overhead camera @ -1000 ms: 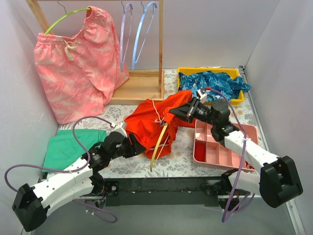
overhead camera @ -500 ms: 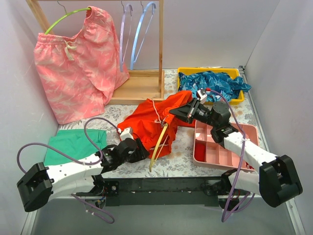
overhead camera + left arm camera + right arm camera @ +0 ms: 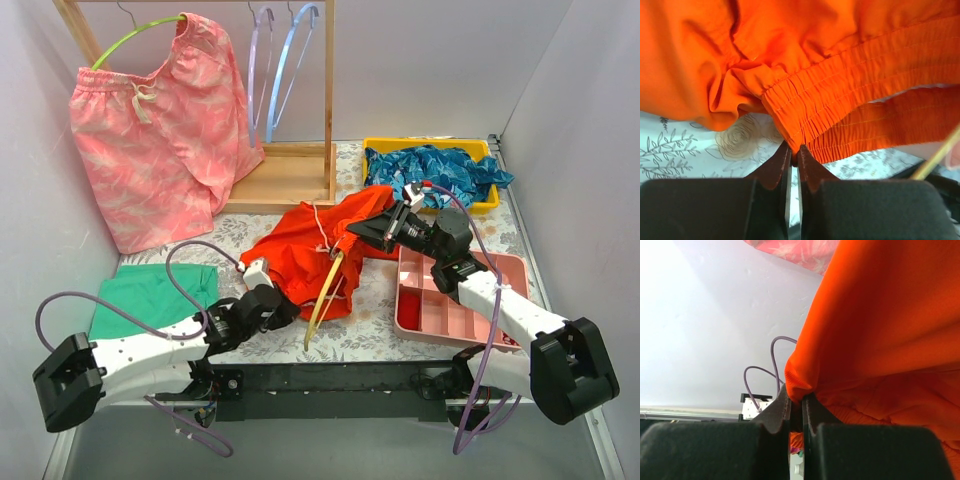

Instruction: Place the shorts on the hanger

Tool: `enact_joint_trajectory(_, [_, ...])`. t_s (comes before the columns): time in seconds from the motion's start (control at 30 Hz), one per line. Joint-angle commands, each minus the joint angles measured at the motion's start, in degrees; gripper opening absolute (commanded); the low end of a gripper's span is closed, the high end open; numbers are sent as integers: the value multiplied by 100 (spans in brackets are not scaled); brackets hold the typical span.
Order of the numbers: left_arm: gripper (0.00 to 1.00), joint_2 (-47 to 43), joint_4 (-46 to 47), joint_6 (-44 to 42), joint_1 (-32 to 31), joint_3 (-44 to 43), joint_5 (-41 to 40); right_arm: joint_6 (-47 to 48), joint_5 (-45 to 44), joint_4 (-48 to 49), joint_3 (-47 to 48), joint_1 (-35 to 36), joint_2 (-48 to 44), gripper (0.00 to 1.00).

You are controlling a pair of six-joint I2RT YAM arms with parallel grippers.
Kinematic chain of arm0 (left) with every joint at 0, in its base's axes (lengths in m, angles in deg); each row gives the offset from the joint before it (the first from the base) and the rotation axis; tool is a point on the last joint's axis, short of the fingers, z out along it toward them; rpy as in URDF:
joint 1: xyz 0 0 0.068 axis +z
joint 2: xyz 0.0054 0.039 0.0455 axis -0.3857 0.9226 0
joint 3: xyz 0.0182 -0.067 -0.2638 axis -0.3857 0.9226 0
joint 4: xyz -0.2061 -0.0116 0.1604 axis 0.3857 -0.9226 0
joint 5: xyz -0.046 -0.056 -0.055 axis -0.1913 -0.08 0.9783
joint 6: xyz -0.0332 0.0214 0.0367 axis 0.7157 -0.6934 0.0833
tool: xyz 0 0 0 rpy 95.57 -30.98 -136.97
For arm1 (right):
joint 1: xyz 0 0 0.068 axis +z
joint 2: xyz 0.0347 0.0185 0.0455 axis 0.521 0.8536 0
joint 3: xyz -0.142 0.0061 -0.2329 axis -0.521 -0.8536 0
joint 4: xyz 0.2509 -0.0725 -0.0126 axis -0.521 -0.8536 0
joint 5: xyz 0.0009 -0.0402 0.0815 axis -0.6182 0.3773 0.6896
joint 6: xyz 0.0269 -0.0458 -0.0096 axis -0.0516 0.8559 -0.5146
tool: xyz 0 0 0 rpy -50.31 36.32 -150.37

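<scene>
Orange shorts pinched at both ends

Left gripper is closed on the elastic waistband, with the shorts bunched on the table. The yellow hanger slants across their near edge. Farther back, the right gripper clamps a raised fold.

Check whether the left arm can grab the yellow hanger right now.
Probably not yet: the left pincer is shut on the waistband of the shorts, though the hanger lies close by, partly hidden by fabric.

On the floral table lie a green cloth, wooden rack, yellow tray, pink tray and the shorts.
</scene>
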Motion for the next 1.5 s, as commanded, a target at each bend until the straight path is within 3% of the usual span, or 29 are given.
enact_joint_trajectory(0.0, [0,-713,-633,7,-23,-66,109,-220,-220,625,255,-40,-142,1])
enact_joint_trajectory(0.3, [0,-1698,-2602,333,-23,-1058,821,-265,-809,625,1827,-163,675,1])
enact_joint_trajectory(0.57, [0,-1980,-4746,561,-23,-2324,586,-212,-836,774,2287,-295,948,1])
enact_joint_trajectory(0.77, [0,-2270,-4916,685,-23,-2869,892,34,-1046,661,2251,-269,772,1])
enact_joint_trajectory(1.03, [0,-1499,-4933,694,-23,-4520,963,490,-1915,-401,2690,275,456,1])
enact_joint_trajectory(1.17, [0,-839,-5275,641,-23,-5969,657,544,-2688,-972,3024,688,254,1])
enact_joint_trajectory(1.3, [0,22,-5863,493,-23,-8136,181,491,-3593,-1544,3620,944,140,1])
enact_joint_trajectory(1.47, [0,866,-5857,176,-23,-9294,-303,176,-4070,-1992,4263,1234,201,1])
